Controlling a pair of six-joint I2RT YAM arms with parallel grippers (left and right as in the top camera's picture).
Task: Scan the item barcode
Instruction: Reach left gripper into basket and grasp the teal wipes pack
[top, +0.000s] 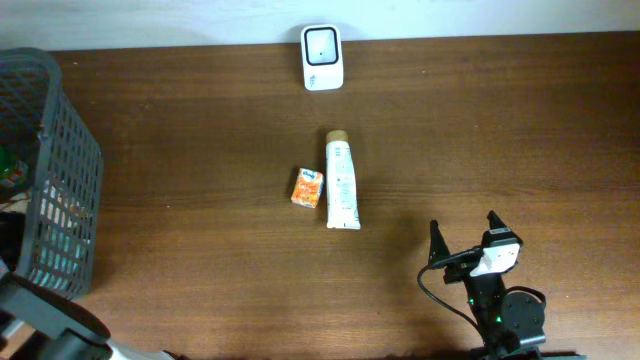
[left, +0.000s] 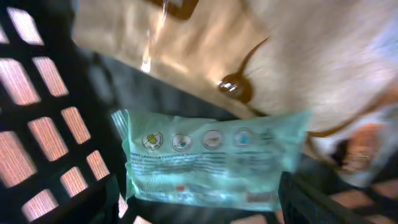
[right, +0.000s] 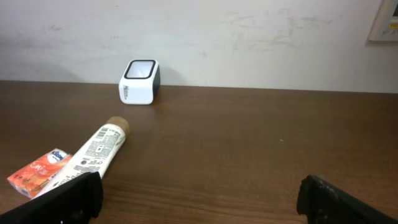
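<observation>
Overhead view: the right gripper (top: 464, 222) stands spread wide, released; the tube (top: 342, 185) lies ahead-left of it, well apart.

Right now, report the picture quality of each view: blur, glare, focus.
Overhead: sharp, evenly lit, the scanner and tube crisp. Left wrist: smeared and soft, the green packet print unreadable, the basket mesh dark against bright gaps. Right wrist: clear on the table, soft only at the frame's bottom edge.

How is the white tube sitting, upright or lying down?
Lying down: the tube rests lengthwise on the table, cap end toward the scanner, orange packet beside it.
</observation>
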